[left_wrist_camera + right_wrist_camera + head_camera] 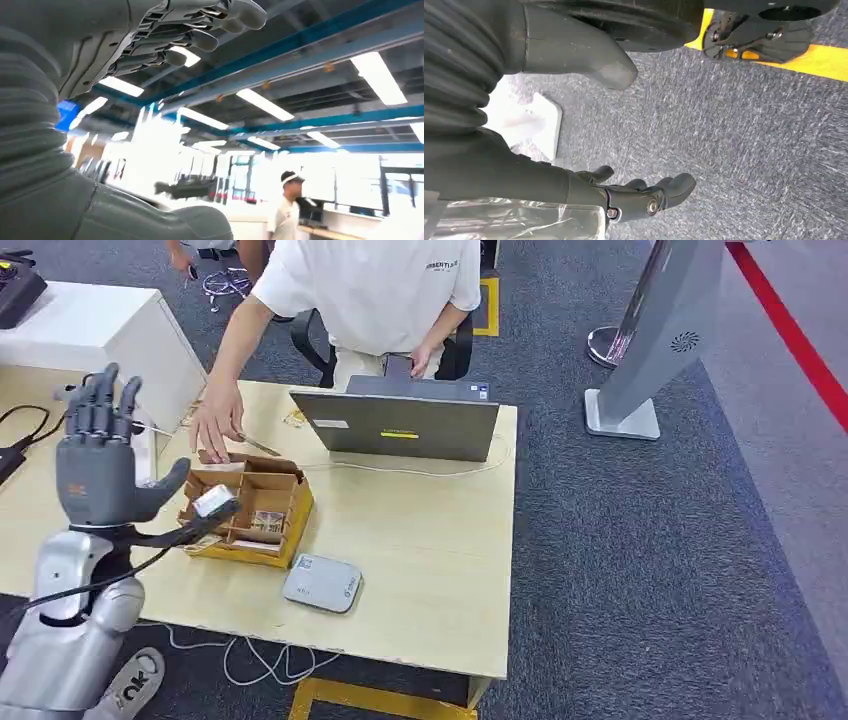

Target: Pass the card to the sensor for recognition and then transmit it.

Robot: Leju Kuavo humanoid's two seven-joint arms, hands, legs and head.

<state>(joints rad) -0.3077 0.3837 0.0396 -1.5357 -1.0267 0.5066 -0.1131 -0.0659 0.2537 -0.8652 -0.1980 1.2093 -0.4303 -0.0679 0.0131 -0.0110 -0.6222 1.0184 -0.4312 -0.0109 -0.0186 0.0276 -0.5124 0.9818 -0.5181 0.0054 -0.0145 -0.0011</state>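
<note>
My left hand point(95, 455) is raised over the table's left side, fingers straight up and thumb spread, holding nothing. In the left wrist view its fingers point(200, 30) and thumb point(150, 220) stand apart with only ceiling, windows and a distant person between them. To its right lies a compartmented cardboard box point(270, 530). The flat grey-white sensor point(322, 583) lies just in front of the box. A person's hand point(215, 420) rests at the box's far edge. My right hand point(644, 195) hangs over grey carpet, fingers loosely bent and empty.
A grey laptop point(405, 423) stands open at the table's far edge, with a person in a white shirt point(370, 285) seated behind it. A white cabinet point(90, 325) is at the back left. A grey kiosk stand point(650, 350) is on the carpet to the right. Cables hang off the table's front.
</note>
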